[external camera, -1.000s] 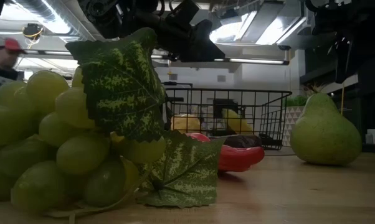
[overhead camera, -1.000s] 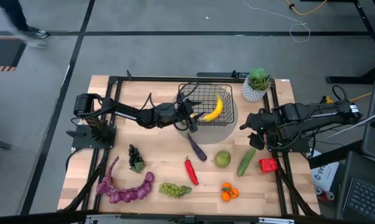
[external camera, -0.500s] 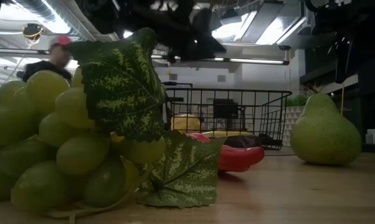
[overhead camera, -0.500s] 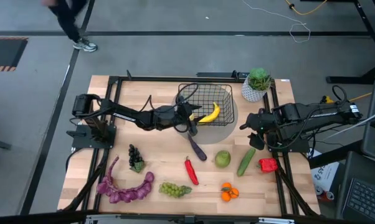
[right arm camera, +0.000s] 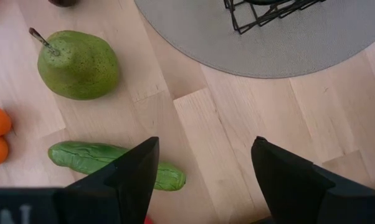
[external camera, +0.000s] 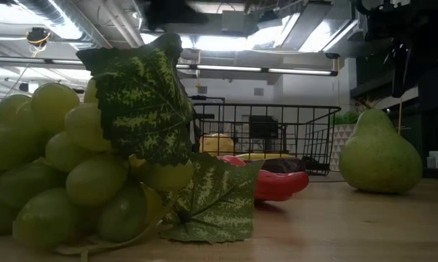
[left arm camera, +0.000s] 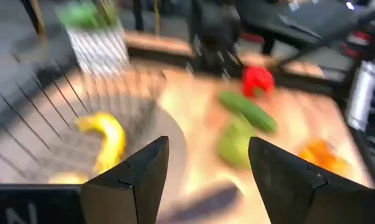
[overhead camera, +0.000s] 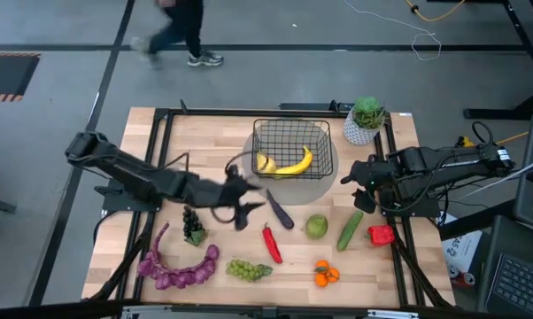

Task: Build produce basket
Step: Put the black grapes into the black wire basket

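Observation:
The black wire basket (overhead camera: 291, 146) stands on a grey round mat (overhead camera: 324, 182) at the far middle of the table. In it lie a yellow banana (overhead camera: 298, 163) and a smaller yellow piece (overhead camera: 263, 163). My left gripper (overhead camera: 245, 211) hovers open and empty over the table's middle, just left of the dark eggplant (overhead camera: 279, 212). It looks toward the banana (left arm camera: 108, 140), the green pear (left arm camera: 233, 141) and the cucumber (left arm camera: 248, 111). My right gripper (overhead camera: 359, 175) waits open at the right, above the pear (right arm camera: 78, 57) and the cucumber (right arm camera: 113, 163).
On the near half lie a red chili (overhead camera: 271, 242), green grapes (overhead camera: 249, 269), a string of purple onions (overhead camera: 180, 271), a dark bunch (overhead camera: 193, 225), oranges (overhead camera: 326, 275) and a red pepper (overhead camera: 382, 235). A potted plant (overhead camera: 366, 120) stands far right. A person walks beyond the far edge.
My left gripper has drawn back from the basket toward the table's near left, rising a little and rolling, its fingers still apart. The banana, first propped up in the basket, has dropped flat onto the basket's floor. My right arm has kept still.

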Available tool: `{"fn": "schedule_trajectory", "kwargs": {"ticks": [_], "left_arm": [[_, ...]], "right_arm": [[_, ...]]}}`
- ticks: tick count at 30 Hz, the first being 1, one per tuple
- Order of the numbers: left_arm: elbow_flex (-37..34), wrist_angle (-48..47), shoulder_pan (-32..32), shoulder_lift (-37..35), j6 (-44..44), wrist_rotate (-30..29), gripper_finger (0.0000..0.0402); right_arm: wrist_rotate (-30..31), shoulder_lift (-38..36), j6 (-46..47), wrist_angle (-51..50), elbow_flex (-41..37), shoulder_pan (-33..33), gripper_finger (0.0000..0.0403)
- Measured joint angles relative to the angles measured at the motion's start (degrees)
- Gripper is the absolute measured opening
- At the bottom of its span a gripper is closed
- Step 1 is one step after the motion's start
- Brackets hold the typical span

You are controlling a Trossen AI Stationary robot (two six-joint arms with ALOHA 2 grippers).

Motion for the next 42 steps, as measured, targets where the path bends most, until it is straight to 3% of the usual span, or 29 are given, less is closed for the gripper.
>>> {"fn": "schedule_trajectory", "kwargs": {"ticks": [7,12,19,25,29,42], "left_arm": [[0.0,-23.0,-9.5,-0.3,-24.5,3.7,0.0215],[0.0,-32.3,-13.8,-0.3,-43.9,4.4,0.0215],[0.0,-41.4,-16.9,-0.3,-66.6,10.7,0.0215],[0.0,-55.8,-17.0,-0.3,-86.8,17.6,0.0215],[0.0,-60.6,-17.0,-0.3,-92.8,20.7,0.0215],[0.0,-60.6,-16.7,2.1,-96.0,21.3,0.0215]], "right_arm": [[0.0,0.0,-0.1,-0.1,0.0,0.0,0.0255],[0.0,0.0,0.0,-0.1,0.0,0.0,0.0255],[0.0,0.0,0.2,0.0,0.0,0.0,0.0255],[0.0,0.0,0.2,0.0,0.0,0.0,0.0255],[0.0,0.0,0.3,0.0,0.0,0.0,0.0255],[0.0,0.0,0.3,0.0,0.0,0.0,0.0255]]}}
